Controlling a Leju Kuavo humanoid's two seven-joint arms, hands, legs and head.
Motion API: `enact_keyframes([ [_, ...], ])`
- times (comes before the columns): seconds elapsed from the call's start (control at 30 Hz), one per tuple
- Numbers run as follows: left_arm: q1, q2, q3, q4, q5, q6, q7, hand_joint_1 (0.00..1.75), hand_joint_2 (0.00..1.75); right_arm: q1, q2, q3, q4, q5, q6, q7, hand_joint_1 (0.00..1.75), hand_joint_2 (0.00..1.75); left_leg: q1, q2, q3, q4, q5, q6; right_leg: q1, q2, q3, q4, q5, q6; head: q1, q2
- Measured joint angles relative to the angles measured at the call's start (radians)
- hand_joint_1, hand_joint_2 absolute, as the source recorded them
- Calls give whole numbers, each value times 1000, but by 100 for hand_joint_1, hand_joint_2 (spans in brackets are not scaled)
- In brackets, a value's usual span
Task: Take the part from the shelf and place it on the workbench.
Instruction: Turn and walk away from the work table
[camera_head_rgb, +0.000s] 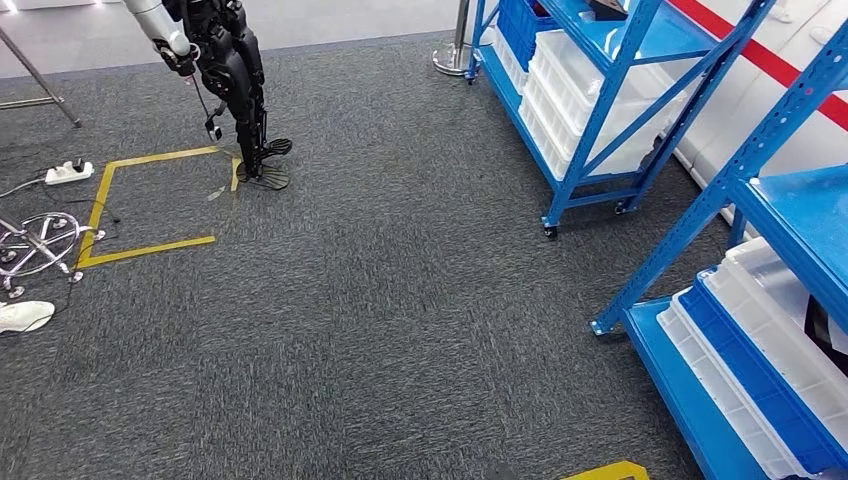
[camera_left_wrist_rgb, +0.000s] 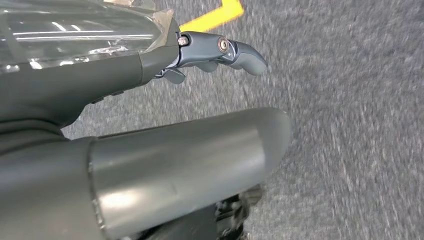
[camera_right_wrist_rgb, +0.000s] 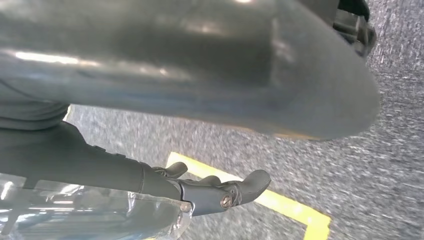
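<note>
Dark grey carpet flooring (camera_head_rgb: 380, 300) covers the whole area, marked by a square outline of yellow floor tape (camera_head_rgb: 150, 205) at the far left and a short corner of yellow tape (camera_head_rgb: 610, 471) at the near edge. Two blue steel shelving racks stand along the right side: the farther blue rack (camera_head_rgb: 600, 110) carries stacked translucent white plastic bins (camera_head_rgb: 590, 85) and a blue plastic crate (camera_head_rgb: 525, 25); the nearer blue rack (camera_head_rgb: 760, 180) holds white plastic trays (camera_head_rgb: 770, 310) with a blue tray (camera_head_rgb: 760, 385) between them on its lowest level. The part to be taken cannot be identified on either rack from these views. A second black-legged humanoid robot (camera_head_rgb: 235, 80) stands at the corner of the taped square. A white power strip (camera_head_rgb: 68, 172), a chrome chair base (camera_head_rgb: 35, 245) and a white shoe (camera_head_rgb: 25, 316) lie at the far left.

The left hand (camera_left_wrist_rgb: 215, 55) hangs over the carpet with fingers loosely extended, holding nothing. The right hand (camera_right_wrist_rgb: 215, 192) likewise hangs above the yellow tape, fingers apart, holding nothing.
</note>
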Motion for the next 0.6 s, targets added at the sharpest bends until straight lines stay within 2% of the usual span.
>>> enact_keyframes([
  [0.07,2,2,0,0,0,0,0,0,0,-3,2,0,0,0,-2,-3,0,0,-2,30,2,-6,2,9,0,-63,-58,116,-54,-4,2,0],
  [0.13,5,2,0,1,1,0,0,0,0,-6,3,0,0,1,-4,-9,0,0,-4,61,1,-6,1,11,-4,-81,-120,245,-101,-1,2,0],
  [0.17,5,2,0,1,1,-1,0,0,0,-5,3,0,0,2,-6,-12,0,0,-4,75,1,-6,0,10,-7,-83,-129,266,-105,6,3,0],
  [0.2,5,2,0,1,2,-1,0,0,0,-4,3,0,0,3,-7,-14,0,0,-4,87,2,-6,-1,9,-9,-87,-114,244,-93,16,3,0],
  [0.23,5,2,0,1,3,-1,0,0,0,-4,2,0,0,4,-8,-15,0,0,-3,99,4,-6,-2,7,-11,-97,-78,181,-70,27,3,0],
  [0.27,5,1,0,1,4,0,0,0,0,-4,2,0,0,5,-9,-17,0,0,-4,109,7,-5,-5,3,-13,-121,-32,99,-45,35,3,0],
  [0.3,5,1,0,1,4,0,0,0,0,-5,2,0,0,6,-9,-18,0,0,-6,119,10,-4,-8,-3,-11,-147,9,29,-23,38,3,0],
  [0.33,5,2,0,1,4,1,0,0,0,-7,3,0,0,7,-10,-20,0,0,-9,129,14,-4,-12,-9,-9,-165,35,-16,-10,35,2,0],
  [0.37,5,2,0,1,4,2,0,0,0,-8,5,0,0,7,-10,-21,0,0,-12,138,18,-3,-15,-14,-6,-176,46,-35,-4,28,2,0],
  [0.4,4,2,0,1,4,2,0,0,0,-8,6,0,0,7,-10,-22,0,0,-13,147,22,-4,-17,-19,-3,-168,43,-34,-2,21,0,0],
  [0.43,2,2,0,0,3,2,0,0,0,-8,6,0,0,7,-11,-22,0,0,-11,156,25,-5,-20,-25,-5,-154,42,-34,-1,12,0,0],
  [0.47,0,2,-1,0,3,2,1,0,0,-7,6,0,0,7,-11,-22,0,0,-7,151,26,0,-27,-30,-8,-142,43,-36,1,5,-1,0],
  [0.5,-1,1,-1,-1,2,2,1,0,0,-7,6,0,0,7,-12,-22,0,0,-3,132,20,20,-44,-35,-12,-129,43,-38,3,-5,-1,0],
  [0.53,-1,1,-1,-1,2,2,1,0,0,-8,5,0,0,7,-13,-23,0,0,0,103,4,61,-72,-39,-17,-117,47,-39,4,-14,-2,0],
  [0.57,-1,1,-2,-1,1,2,2,0,0,-8,5,0,0,7,-14,-23,0,0,2,71,-23,121,-107,-40,-17,-105,47,-39,5,-19,-3,0],
  [0.6,1,0,-3,-1,1,2,4,0,0,-9,5,0,0,7,-15,-23,0,0,2,49,-58,192,-142,-40,-15,-93,47,-39,6,-24,-4,0],
])
